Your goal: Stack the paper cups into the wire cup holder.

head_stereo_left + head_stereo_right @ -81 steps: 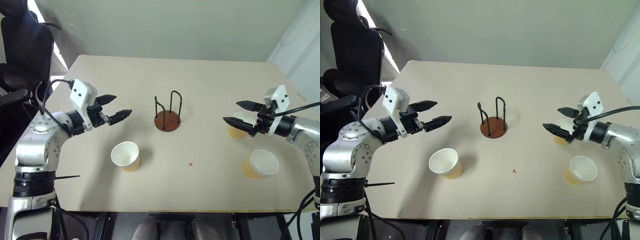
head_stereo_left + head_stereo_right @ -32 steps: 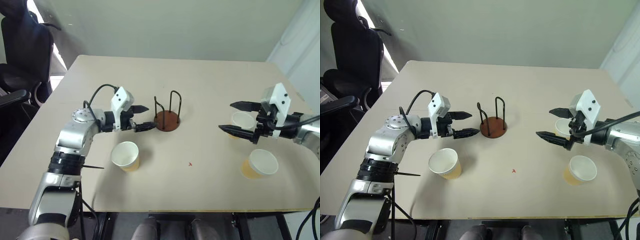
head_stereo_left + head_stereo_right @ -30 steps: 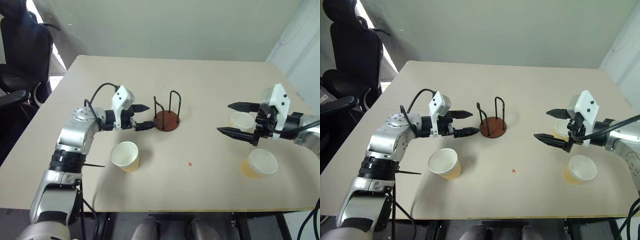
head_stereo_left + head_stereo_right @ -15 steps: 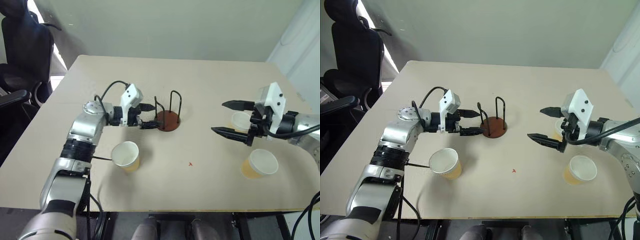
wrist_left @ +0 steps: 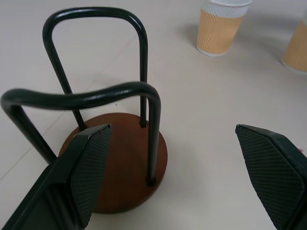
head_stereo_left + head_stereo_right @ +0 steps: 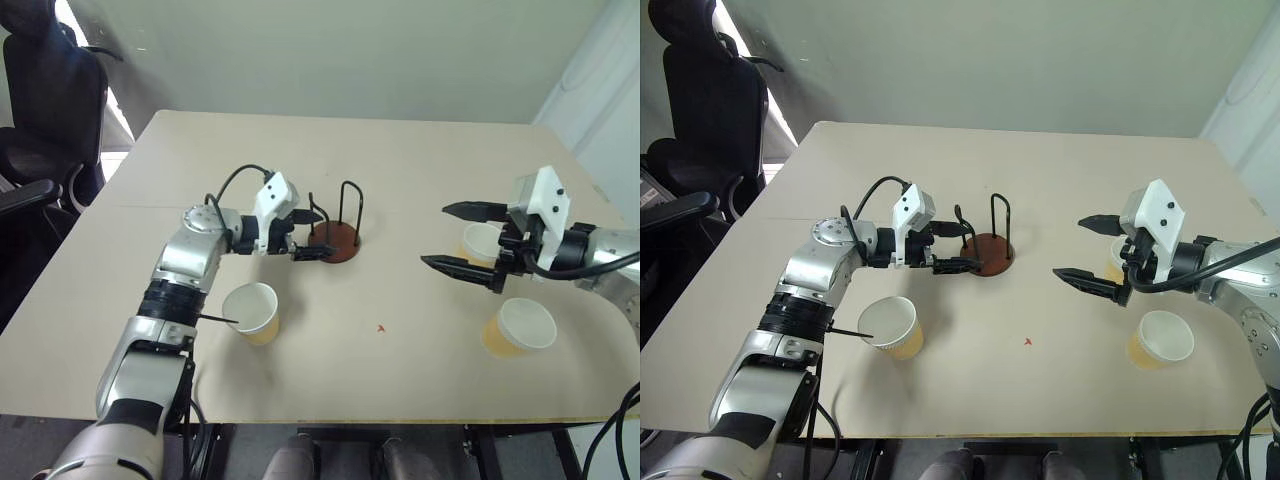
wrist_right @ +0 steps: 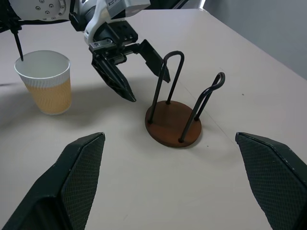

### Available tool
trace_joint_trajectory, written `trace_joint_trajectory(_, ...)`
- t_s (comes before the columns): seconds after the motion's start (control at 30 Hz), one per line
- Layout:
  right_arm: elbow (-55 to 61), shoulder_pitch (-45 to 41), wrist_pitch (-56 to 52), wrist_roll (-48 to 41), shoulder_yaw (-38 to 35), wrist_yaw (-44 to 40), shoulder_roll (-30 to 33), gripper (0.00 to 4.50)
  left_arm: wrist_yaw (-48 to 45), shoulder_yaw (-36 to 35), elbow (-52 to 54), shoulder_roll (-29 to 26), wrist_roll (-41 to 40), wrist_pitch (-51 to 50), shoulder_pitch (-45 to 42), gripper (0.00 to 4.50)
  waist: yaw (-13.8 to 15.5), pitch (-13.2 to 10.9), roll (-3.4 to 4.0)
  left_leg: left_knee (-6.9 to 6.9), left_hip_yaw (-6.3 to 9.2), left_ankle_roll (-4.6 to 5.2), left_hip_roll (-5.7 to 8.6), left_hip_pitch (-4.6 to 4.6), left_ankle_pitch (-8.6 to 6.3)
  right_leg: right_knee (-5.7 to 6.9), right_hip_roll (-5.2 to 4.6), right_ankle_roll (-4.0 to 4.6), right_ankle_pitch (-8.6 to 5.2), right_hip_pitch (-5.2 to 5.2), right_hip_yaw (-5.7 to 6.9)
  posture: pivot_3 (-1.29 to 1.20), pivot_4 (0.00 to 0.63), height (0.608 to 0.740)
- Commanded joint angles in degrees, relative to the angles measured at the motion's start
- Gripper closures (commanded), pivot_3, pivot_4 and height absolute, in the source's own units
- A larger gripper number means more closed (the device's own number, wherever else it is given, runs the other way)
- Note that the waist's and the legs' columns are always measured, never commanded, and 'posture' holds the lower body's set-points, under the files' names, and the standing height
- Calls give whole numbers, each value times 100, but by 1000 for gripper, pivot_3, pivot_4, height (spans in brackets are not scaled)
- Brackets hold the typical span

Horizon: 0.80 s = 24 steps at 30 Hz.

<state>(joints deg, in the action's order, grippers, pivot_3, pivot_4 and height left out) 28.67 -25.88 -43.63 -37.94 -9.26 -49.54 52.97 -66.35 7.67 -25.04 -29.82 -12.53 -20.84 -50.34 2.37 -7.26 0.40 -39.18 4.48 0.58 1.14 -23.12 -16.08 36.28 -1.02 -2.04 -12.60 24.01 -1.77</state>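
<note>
Spreading across most of the scene, the beige table (image 6: 420, 160) carries every piece of the task, and none of the three paper cups is in the wire cup holder (image 6: 335, 225) yet, so the job looks to be at its very start. Reaching in from the robot's left, the left gripper (image 6: 312, 235) has its two black fingers spread wide and empty at the holder, one finger on each side of the nearer wire loop, with nothing pinched; I judge this to be a steadying or positioning of the holder before any cup goes in. On the other side, the right gripper (image 6: 460, 236) hangs with its jaws equally wide apart and empty, near the far right cup (image 6: 482, 240) and above the near right cup (image 6: 520, 327). A sensible next move would be for one hand to close on a cup wall and carry it over the loops. The holder stands upright near the table's middle, its disc base flat and its loops pointing straight up. The left cup (image 6: 251, 311) and the other two also stand upright, mouths up, long axes vertical, well apart from the holder.
</note>
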Motion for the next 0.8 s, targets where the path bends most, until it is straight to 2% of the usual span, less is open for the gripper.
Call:
trace_joint_trajectory(0.03, 98, -68, 37, -26, -61, -8, 60, 0, 147, -54, -24, 105, 63, 178, -32, 59, 3, 0, 0, 0, 0, 0, 0, 0, 0, 0, 0, 0, 0, 0, 0, 0, 150, 740)
trace_joint_trajectory(0.33, 116, -48, 20, -43, -75, 19, 48, 0, 424, -75, -295, 383, 182, 394, -64, 59, 10, 0, 0, -1, 0, 2, 0, -1, 1, 0, 0, -1, 0, 0, 0, 0, 150, 740)
trace_joint_trajectory(0.43, 115, -36, 14, -50, -95, 29, 46, 0, 476, -69, -376, 474, 196, 455, -70, 916, 8, 0, 0, -1, -1, 2, 1, -1, 1, 0, 0, -2, 1, -1, -1, 0, 150, 740)
trace_joint_trajectory(0.73, 130, 11, -18, -63, -158, 54, 56, 0, 311, -98, -272, 360, 135, 353, -41, 4325, 9, 0, 0, -1, -2, 2, 1, -1, 1, 0, 0, -2, 1, 0, 0, 0, 150, 740)
trace_joint_trajectory(0.8, 134, 12, -28, -73, -164, 57, 55, 0, 267, -99, -243, 303, 126, 295, -49, 4419, 6, 1, 0, -1, -2, 2, 1, 1, 1, 0, 0, -2, 1, -1, -1, 0, 150, 740)
